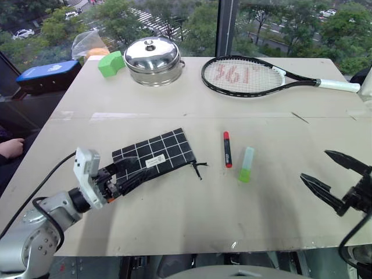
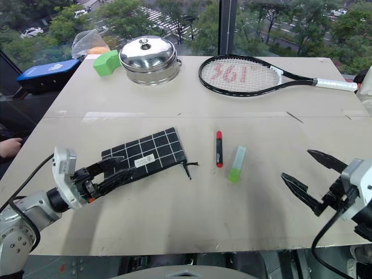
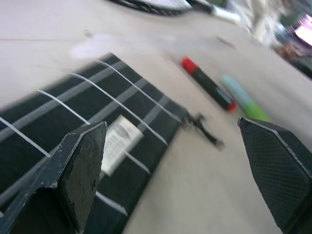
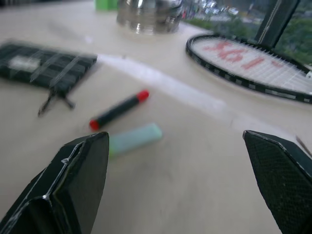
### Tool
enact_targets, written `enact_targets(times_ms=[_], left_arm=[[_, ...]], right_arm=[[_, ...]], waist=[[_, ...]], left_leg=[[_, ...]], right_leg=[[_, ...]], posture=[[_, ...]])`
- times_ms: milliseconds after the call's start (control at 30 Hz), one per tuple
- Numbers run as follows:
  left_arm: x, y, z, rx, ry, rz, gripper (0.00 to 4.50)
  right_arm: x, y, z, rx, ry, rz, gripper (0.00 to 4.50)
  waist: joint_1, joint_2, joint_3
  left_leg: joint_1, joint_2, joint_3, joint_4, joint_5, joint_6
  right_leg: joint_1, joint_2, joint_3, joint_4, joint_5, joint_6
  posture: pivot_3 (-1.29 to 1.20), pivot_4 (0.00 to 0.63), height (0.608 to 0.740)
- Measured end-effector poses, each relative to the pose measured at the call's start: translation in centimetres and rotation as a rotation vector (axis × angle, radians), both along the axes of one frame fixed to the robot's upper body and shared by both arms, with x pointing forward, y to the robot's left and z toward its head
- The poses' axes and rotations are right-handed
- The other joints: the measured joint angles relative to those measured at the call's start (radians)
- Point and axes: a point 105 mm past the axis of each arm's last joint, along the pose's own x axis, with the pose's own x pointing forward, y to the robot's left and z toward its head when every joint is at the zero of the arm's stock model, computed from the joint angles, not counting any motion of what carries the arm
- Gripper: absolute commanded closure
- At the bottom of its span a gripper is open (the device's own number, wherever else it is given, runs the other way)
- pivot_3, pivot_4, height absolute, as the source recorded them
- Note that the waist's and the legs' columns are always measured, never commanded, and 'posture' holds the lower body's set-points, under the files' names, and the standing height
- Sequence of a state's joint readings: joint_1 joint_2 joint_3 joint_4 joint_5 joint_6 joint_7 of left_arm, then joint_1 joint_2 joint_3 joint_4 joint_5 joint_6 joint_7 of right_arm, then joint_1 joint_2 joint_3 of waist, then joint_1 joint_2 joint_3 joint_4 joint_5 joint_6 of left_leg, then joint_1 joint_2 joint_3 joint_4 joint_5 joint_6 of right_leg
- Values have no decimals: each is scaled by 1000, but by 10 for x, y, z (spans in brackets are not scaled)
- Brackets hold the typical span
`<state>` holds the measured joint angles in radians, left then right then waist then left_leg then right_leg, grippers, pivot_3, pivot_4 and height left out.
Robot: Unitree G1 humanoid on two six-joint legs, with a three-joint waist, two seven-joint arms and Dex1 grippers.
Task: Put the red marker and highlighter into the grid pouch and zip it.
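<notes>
Tabletop [image 1: 192, 226] of pale board carries everything here. At its far edge stand a green block [image 1: 110, 63], a steel pot with lid [image 1: 154, 60] and a tennis racket [image 1: 256, 77], all well apart from the task's things, so they block nothing. Off the far left corner lie a blue flat object [image 1: 49, 74] and a crumpled clear bag [image 1: 87, 42]; a person's hand [image 1: 10, 148] shows at the left edge, partly cut off.

The grid pouch [image 1: 156, 152] lies flat in the middle-left part of the tabletop, its label up and its pull cord [image 1: 199, 168] stretched toward the right side. The red marker [image 1: 227, 149] lies near the middle, just beside the highlighter [image 1: 246, 164]; the two seem not to touch. Nothing lies between them and the pouch.

The left claw [image 1: 129, 172] is wide and empty, its fingers over the pouch's near left end; I cannot tell if they touch the fabric. The right claw [image 1: 332, 176] is also wide and empty, near the right edge, apart from the highlighter. Whether the zipper is closed is hard to make out.
</notes>
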<state>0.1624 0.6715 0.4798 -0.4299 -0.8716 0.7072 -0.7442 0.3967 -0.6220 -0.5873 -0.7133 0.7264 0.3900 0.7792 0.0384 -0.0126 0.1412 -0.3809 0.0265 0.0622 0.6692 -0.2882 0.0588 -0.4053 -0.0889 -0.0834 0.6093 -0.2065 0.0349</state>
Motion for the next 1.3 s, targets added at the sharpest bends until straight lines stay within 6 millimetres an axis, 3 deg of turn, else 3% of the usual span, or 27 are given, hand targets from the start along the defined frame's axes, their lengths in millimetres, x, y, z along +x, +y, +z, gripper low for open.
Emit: enact_targets(times_ms=[100, 167, 233, 433, 600, 733, 933, 1300], left_arm=[[5, 13, 6, 208, -57, 27, 90], [-2, 22, 5, 351, -113, -26, 90], [-7, 32, 1, 452, -164, -66, 90], [-23, 101, -15, 868, -361, -81, 90], [-30, 121, -35, 1077, -456, -94, 90], [-26, 107, -49, 1121, -528, -195, 90], [-10, 82, -52, 1131, -649, -264, 90], [30, 54, -57, 1195, -750, -223, 90]], right_arm=[[-6, 28, 17, 20, -43, 129, 40], [-10, 34, 17, -17, -33, 179, 40], [-12, 37, 14, -31, -13, 214, 40], [-22, 44, 1, -50, 40, 315, 40], [-23, 44, -5, -67, 53, 353, 40], [-23, 44, -6, -79, 54, 376, 40], [-25, 47, -9, -97, 62, 405, 40], [-22, 46, -8, -99, 53, 390, 40]], waist=[[-1, 0, 0], [-2, 0, 0], [-1, 0, -1], [2, -2, -2], [3, -6, -5], [2, -6, -5], [1, -4, -7], [16, 11, -15]], left_leg=[[0, -1, 1, -1, 0, 0], [0, -1, 4, -1, 0, -1], [0, -1, 6, -1, 0, 0], [-1, 0, 8, -1, -3, 3], [-3, 0, 9, 0, -4, 3], [-3, 0, 9, 0, -4, 4], [-2, 0, 9, 0, -3, 5], [1, -1, 9, 0, -3, 5]], right_leg=[[1, 3, 0, 0, 0, 0], [0, 3, 0, -1, 0, -1], [-1, 2, 0, -2, -1, -1], [-5, -5, 0, -2, -1, -1], [-5, -7, 0, -2, -1, -1], [-5, -8, 1, -1, 0, -1], [-5, -8, 1, -1, 0, -1], [-2, -8, -5, 2, -1, 1]], posture=[[0, 150, 740], [0, 150, 740], [0, 150, 740], [0, 150, 740], [0, 150, 740], [0, 150, 740], [0, 150, 740], [0, 150, 740]])
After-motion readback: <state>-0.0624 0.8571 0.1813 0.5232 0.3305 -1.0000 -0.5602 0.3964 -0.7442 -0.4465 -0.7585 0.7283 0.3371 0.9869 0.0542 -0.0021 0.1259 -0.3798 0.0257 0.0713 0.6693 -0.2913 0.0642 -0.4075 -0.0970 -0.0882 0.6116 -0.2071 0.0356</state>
